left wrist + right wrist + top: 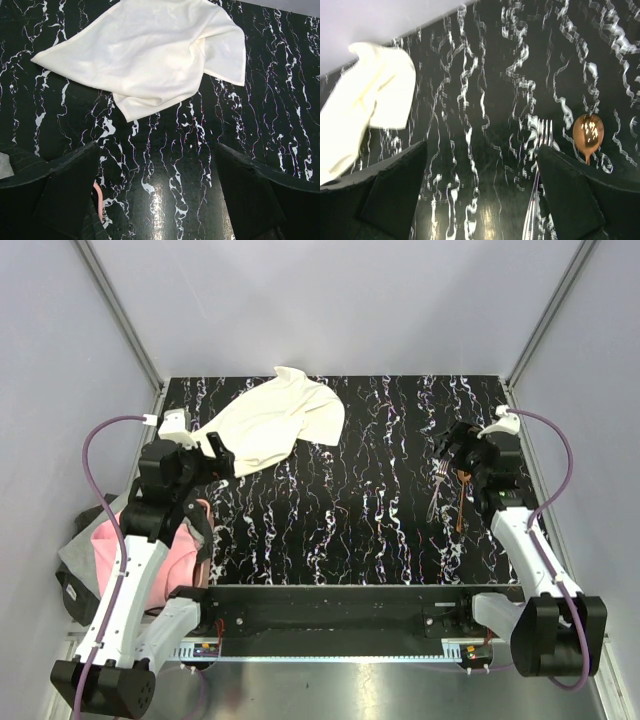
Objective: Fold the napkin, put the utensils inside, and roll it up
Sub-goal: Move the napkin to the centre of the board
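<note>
Though hovering just short of the crumpled cream cloth napkin at the far left of the black marbled table, holds nothing: left gripper spread wide, presumably to take an edge for folding. Right gripper likewise wide open, empty, over the small silver metal fork and thin copper-brown spoon, side by side, well apart from that napkin.

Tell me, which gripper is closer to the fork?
Right. The right gripper hangs open by the tines of the fork, next to the copper spoon. The left gripper is far across the table, near the cream napkin.
</note>
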You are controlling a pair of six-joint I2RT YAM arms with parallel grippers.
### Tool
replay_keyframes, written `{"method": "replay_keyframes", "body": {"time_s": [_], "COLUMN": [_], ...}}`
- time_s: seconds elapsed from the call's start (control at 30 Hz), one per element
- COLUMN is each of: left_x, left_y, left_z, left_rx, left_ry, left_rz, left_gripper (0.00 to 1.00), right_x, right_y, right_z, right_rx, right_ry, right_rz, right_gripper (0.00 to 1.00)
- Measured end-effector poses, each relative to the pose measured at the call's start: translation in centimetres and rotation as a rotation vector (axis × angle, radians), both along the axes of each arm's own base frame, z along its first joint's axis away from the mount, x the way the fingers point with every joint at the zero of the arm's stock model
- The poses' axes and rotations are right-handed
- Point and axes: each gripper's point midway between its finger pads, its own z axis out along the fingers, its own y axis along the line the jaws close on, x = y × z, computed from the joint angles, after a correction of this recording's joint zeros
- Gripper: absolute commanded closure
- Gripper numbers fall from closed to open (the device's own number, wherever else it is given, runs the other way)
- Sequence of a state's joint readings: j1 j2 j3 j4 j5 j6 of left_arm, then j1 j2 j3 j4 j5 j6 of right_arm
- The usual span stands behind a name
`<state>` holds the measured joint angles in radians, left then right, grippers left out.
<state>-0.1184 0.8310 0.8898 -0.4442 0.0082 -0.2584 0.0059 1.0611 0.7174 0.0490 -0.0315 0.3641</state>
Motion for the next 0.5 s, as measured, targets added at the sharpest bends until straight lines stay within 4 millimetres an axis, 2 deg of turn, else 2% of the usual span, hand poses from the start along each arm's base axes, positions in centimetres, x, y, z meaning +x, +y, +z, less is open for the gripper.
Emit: {"method": "replay_keyframes", "body": {"time_s": [0.1, 0.3, 0.37, 0.5], "left_x": [0.0, -0.2, -0.3, -0.4], "left_y": [0.0, 0.0, -0.1, -0.6], "left_z": [-0.1, -0.6, -1.0, -1.4], "left_rx": [0.003, 0.004, 0.003, 0.001], "left_ry": [0.002, 0.019, 0.036, 0.054], "left_rz": [-0.001, -0.004, -0.012, -0.044], "left_gripper": [0.01, 0.01, 0.01, 0.01], "right_x": [0.4, 2.1, 2.9, 5.1], "right_y": [0.7, 2.5, 4.6, 11.9], "right_z": [-0.9, -1.7, -2.1, -3.3], "right_rx": [0.013, 0.023, 0.0, -0.046], "right_ry": [0.061, 0.151, 0.186, 0.276], "right_rz": [0.04, 0.099, 0.137, 0.284], "right_gripper": [0.12, 0.13, 0.15, 0.16]}}
